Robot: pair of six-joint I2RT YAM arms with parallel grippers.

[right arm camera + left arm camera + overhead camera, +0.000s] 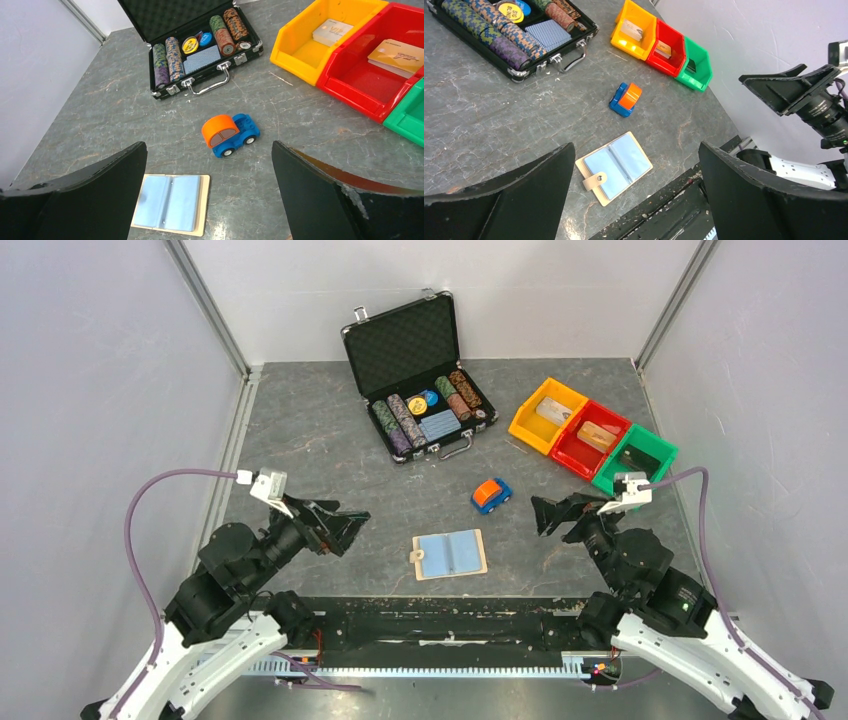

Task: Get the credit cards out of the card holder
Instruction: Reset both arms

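Observation:
The card holder (450, 554) lies open and flat near the table's front edge, tan-edged with pale blue inner faces and its snap tab on the left. It also shows in the left wrist view (616, 165) and the right wrist view (170, 202). No credit card lies loose; I cannot tell cards from the blue pockets. My left gripper (340, 525) (636, 145) is open and empty, above the table to the holder's left. My right gripper (555, 512) (209, 145) is open and empty to its right.
A blue and orange toy car (490, 495) stands just behind the holder. An open black chip case (415, 380) sits at the back. Yellow (547, 415), red (590, 438) and green (635, 458) bins stand at the back right. Grey walls close both sides.

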